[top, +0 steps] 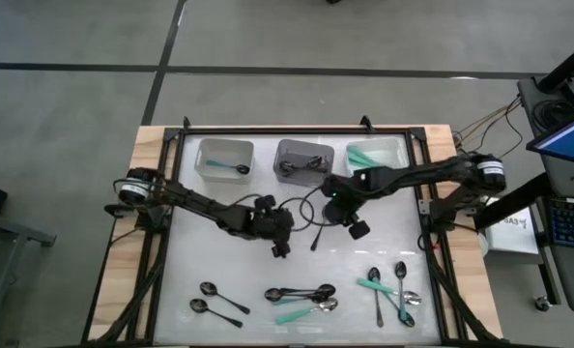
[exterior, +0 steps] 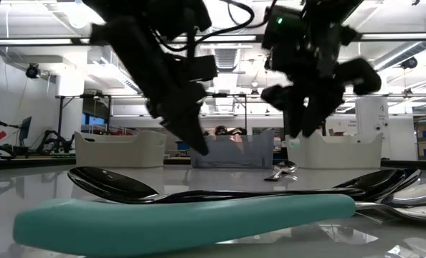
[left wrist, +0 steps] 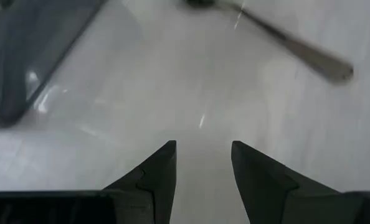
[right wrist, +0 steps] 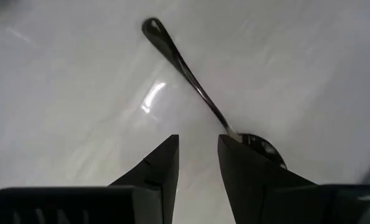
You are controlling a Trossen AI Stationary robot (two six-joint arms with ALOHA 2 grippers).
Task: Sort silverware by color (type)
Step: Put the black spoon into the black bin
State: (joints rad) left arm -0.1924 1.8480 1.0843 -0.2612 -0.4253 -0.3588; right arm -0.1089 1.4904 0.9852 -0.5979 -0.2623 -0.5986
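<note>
The right gripper [top: 350,224] hangs over the worktop [top: 384,251] centre, fingers [right wrist: 163,168] apart and empty, directly above a lone black spoon [right wrist: 191,81] lying flat just at its tips. To grasp well, it should straddle the thin handle crosswise, descend until the tips touch the surface, then close. The left gripper [top: 280,246], at about nine o'clock from it, moves with fingers [left wrist: 157,177] parted, empty. The other spoons [top: 301,295] lie along the six o'clock edge.
</note>
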